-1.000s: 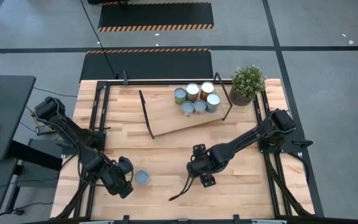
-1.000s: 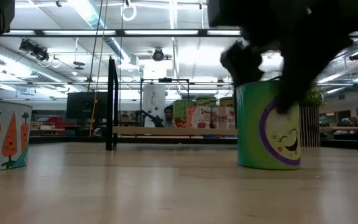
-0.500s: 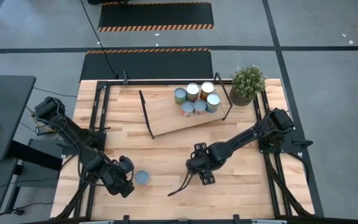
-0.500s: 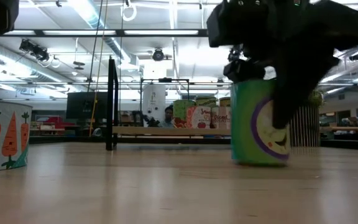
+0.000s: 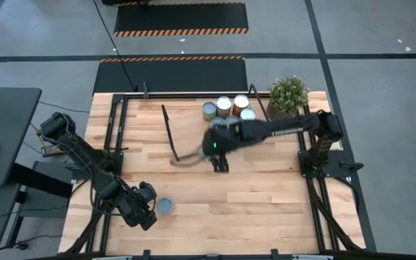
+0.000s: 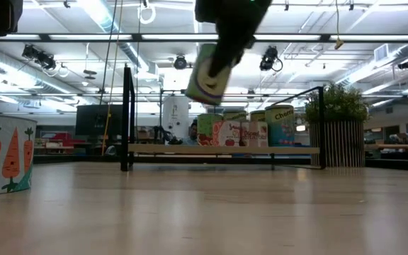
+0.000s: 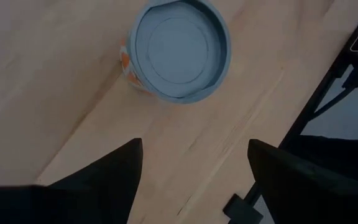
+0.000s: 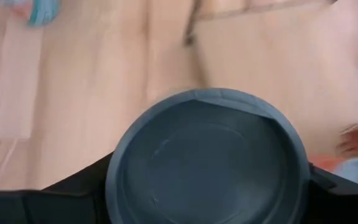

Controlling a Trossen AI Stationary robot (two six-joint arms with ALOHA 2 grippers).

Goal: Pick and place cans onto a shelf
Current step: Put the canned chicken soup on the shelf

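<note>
My right gripper point(image 5: 214, 146) is shut on a green can point(image 6: 210, 74) high above the shelf's near edge. The can's blue-grey top point(image 8: 207, 158) fills the right wrist view. The shelf point(image 5: 193, 133) is a light-wood board with black frame ends, held up above the table. Several cans point(image 5: 230, 112) stand upright on its far part, also in the low view point(image 6: 246, 127). At the near left my left gripper point(image 5: 149, 207) stands open beside a can with carrot pictures point(image 5: 165, 206), whose blue-grey top point(image 7: 178, 50) lies just beyond the fingers. My right gripper pinches the green can by its sides just under the top rim point(image 8: 120, 180), one finger point(image 8: 48, 190) on each side. The fingers come from above. The can hangs below them, lifted clear of table and shelf, and tilts in the low view.
A potted green plant point(image 5: 287, 95) stands at the far right corner beside the shelf's black end frame point(image 5: 262, 115). Black rails point(image 5: 316, 166) run along both table sides. Bare wood lies between the shelf and the near edge.
My right gripper has shut on the green can that stood on the table's near middle, lifted it clear and carried it up and toward the far edge, over the shelf. The can stood upright before and now tilts.
</note>
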